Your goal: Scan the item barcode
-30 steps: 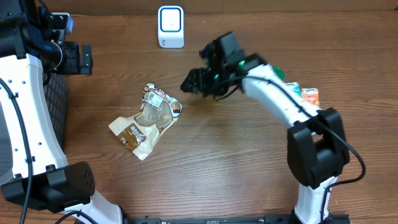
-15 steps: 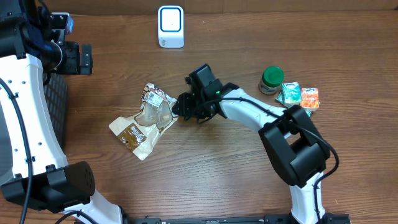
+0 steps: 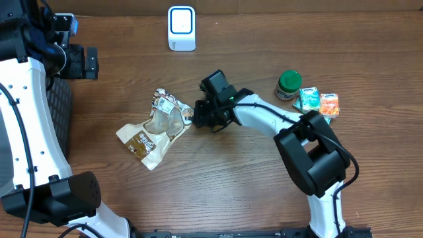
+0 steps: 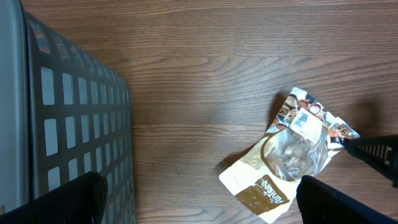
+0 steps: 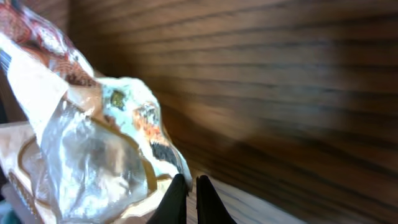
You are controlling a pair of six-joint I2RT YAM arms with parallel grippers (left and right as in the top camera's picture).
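The item is a crumpled white-and-brown snack pouch (image 3: 157, 125) with a clear window, lying flat on the wooden table left of centre. My right gripper (image 3: 196, 114) reaches in from the right and is shut on the pouch's right edge. In the right wrist view the two dark fingertips (image 5: 191, 182) pinch the rim of the pouch (image 5: 93, 143). The white scanner (image 3: 181, 28) stands at the table's back edge. My left gripper (image 3: 82, 61) hangs high at the far left, open and empty. Its view looks down on the pouch (image 4: 292, 152) from between its wide-apart fingers (image 4: 348, 199).
A dark grid basket (image 3: 59, 106) sits at the left edge, also in the left wrist view (image 4: 74, 124). A green-lidded jar (image 3: 289, 84) and two small packets (image 3: 308, 99) (image 3: 329, 104) lie at the right.
My right arm swung left and down from mid-table to the pouch's right edge, and its jaws closed there. The left arm has not moved.
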